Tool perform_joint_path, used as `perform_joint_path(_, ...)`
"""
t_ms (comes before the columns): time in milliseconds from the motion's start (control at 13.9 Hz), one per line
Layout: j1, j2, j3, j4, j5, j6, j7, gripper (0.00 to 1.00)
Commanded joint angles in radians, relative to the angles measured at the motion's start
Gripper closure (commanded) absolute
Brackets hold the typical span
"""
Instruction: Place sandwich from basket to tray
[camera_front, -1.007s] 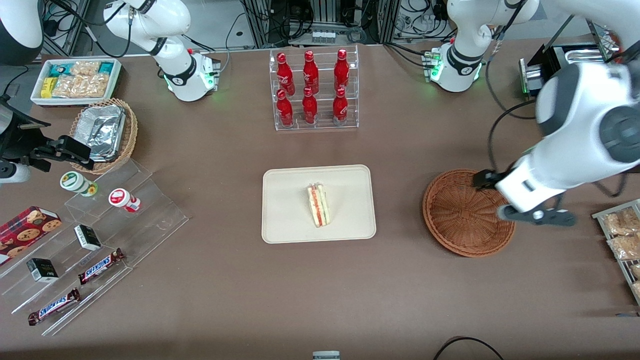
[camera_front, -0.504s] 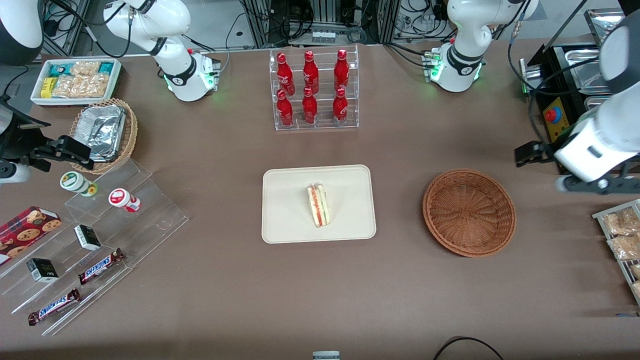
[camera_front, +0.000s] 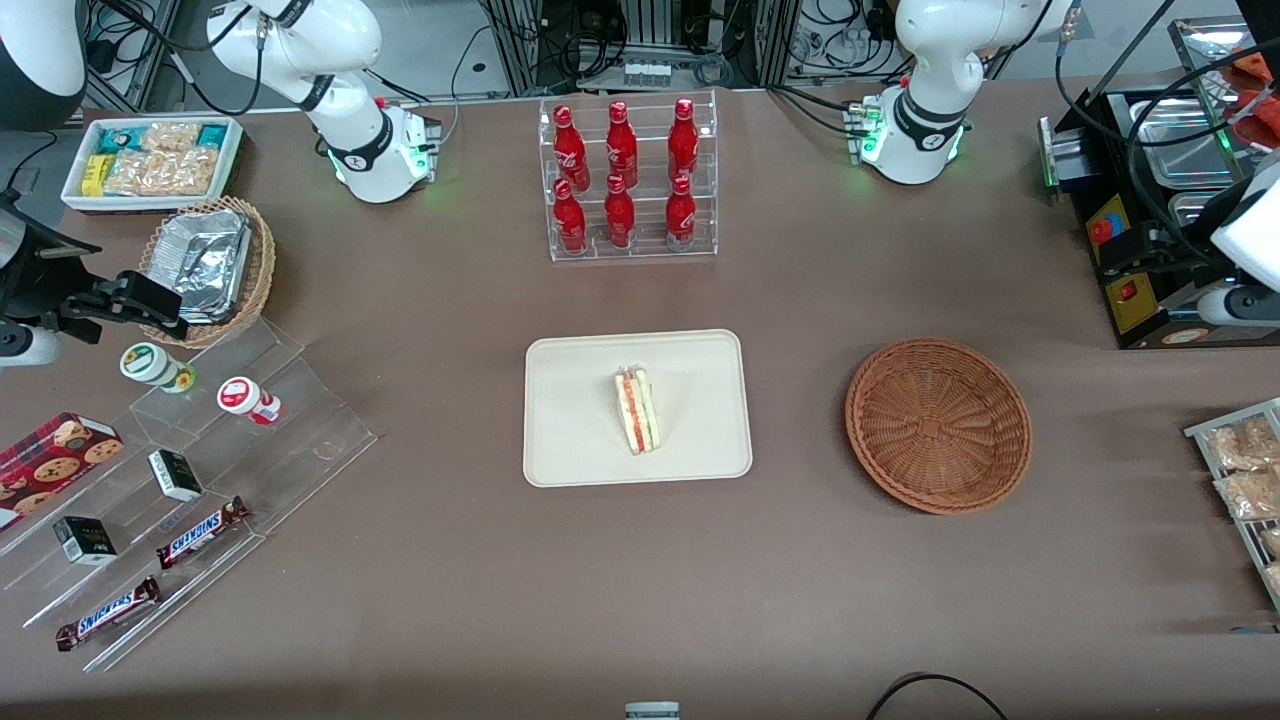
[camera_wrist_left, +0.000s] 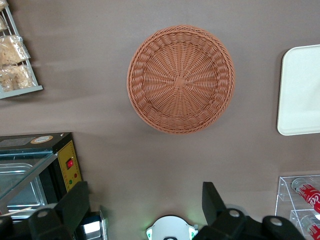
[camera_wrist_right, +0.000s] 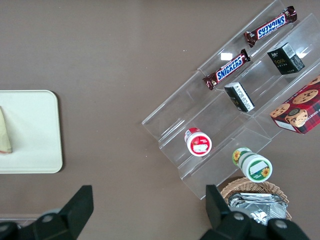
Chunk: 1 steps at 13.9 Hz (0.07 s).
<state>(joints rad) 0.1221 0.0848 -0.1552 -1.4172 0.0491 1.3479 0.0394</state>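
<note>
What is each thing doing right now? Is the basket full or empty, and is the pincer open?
sandwich: lying on the tray, nothing gripping it
tray: flat on the table, holding the sandwich
basket: empty
pincer: open, holding nothing, high above the table's edge at the working arm's end

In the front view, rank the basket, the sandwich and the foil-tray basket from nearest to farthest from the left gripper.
The gripper is open, raised at the working arm's end of the table.
1. Basket: empty, nearest, toward the working arm's end.
2. Sandwich: on the tray, mid-table.
3. Foil-tray basket: farthest, toward the parked arm's end.
</note>
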Motion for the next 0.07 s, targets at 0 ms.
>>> perform_joint_path(0, 0.014, -0.031, -0.012, -0.064, 0.008, 0.010, 0.019, 0.00)
